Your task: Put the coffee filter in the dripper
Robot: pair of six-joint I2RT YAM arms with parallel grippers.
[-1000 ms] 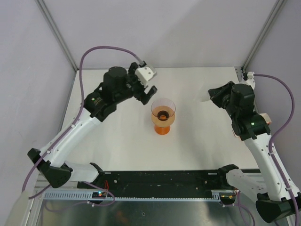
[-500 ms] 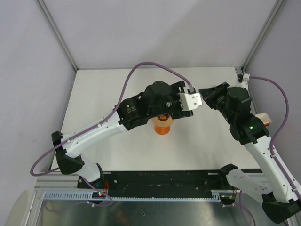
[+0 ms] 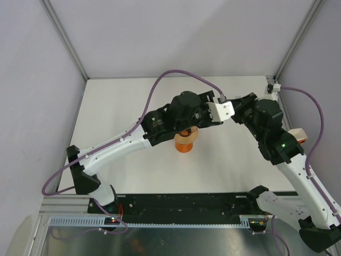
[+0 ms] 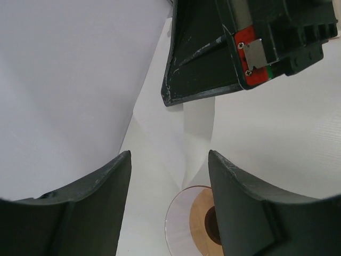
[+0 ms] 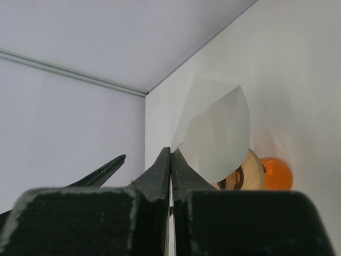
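Observation:
The orange dripper stands mid-table, its rim mostly under my left arm. In the left wrist view its round rim lies below and between that gripper's fingers. My right gripper is shut on the coffee filter, a thin white paper wedge held above the dripper. My left gripper is open and faces the right one, whose black fingers hold the filter hanging edge-on. The paper's lower end sits in line with the gap between the left jaws; whether they touch it I cannot tell.
Both wrists meet over the table's middle right. A small white-and-tan thing sits at the right table edge beside the right arm. Grey walls close in the back and sides, and a black rail runs along the near edge.
My left arm has swung right from the back left, over the dripper, up to the right gripper, and its jaws have narrowed. My right gripper has moved left with the filter.

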